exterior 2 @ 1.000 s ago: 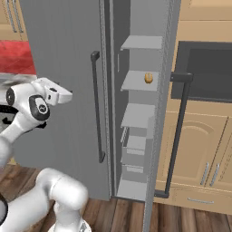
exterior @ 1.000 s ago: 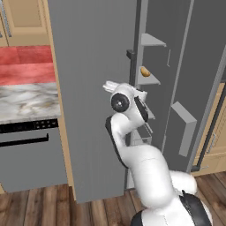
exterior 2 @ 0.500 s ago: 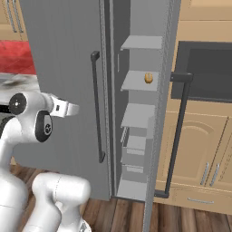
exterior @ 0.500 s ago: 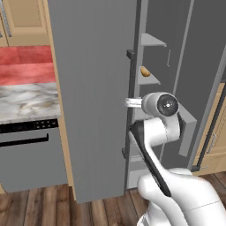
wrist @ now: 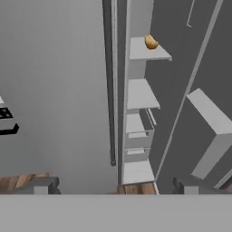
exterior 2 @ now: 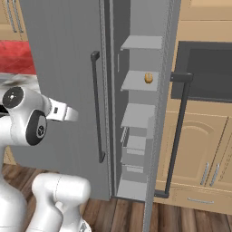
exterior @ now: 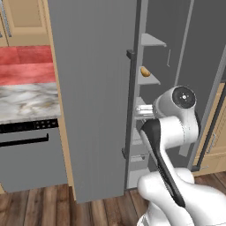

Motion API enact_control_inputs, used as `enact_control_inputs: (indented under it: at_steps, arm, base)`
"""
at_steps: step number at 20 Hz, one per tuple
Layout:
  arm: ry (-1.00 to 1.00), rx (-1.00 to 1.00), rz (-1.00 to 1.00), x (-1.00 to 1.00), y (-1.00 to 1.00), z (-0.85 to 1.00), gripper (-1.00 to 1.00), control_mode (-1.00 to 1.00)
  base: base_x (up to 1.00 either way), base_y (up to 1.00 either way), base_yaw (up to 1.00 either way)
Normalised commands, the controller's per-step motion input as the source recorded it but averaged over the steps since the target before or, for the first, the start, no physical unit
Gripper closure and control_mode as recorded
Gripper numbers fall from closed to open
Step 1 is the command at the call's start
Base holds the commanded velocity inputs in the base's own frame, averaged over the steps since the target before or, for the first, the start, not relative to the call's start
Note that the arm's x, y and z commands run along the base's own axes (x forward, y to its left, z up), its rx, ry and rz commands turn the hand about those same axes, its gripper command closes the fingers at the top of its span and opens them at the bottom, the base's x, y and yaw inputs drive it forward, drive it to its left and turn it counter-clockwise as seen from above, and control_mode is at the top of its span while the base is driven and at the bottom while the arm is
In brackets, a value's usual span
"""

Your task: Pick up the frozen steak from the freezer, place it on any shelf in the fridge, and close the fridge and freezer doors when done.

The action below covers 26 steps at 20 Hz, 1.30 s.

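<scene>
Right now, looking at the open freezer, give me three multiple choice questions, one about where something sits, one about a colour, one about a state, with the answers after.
1. Where is the orange-brown lump?
A. On the floor
B. On a freezer shelf, second from the top
C. In the gripper

2. What colour is the bar handle on the shut fridge door?
A. Dark
B. Red
C. Yellow

3. How does the freezer door stand?
A. Shut flat
B. Taken off
C. Swung open

Answers: 1 B, the right base view shows the lump resting on the second shelf down. 2 A, the handle reads nearly black against the grey door. 3 C, the door stands edge-on beside the exposed shelves, and the gripper points at them with its fingertips wide apart, holding nothing.
</scene>
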Motion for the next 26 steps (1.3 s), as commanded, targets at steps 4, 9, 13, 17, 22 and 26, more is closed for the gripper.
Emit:
enact_control_inputs:
  at_steps: [4, 9, 13, 17, 22, 26]
  arm:
    - [0.0, 0.0, 0.0, -0.31, -0.23, 0.0, -1.0, -1.0]
    - [0.0, 0.07, 0.0, -0.78, -0.66, 0.01, -1.0, -1.0]
    - [0.0, 0.13, 0.0, -0.73, -0.79, 0.17, -1.0, -1.0]
    - [0.0, 0.14, 0.0, -0.68, -0.86, 0.19, -1.0, -1.0]
    - [0.0, 0.14, 0.0, -0.55, -0.88, 0.15, -1.0, -1.0]
    - [0.0, 0.11, 0.0, -0.16, -0.98, 0.02, -1.0, -1.0]
  base:
    - [0.0, 0.0, 0.0]
    - [0.0, 0.0, 0.0]
    - [0.0, 0.0, 0.0]
    - [0.0, 0.0, 0.0]
    - [0.0, 0.0, 0.0]
    - [0.0, 0.0, 0.0]
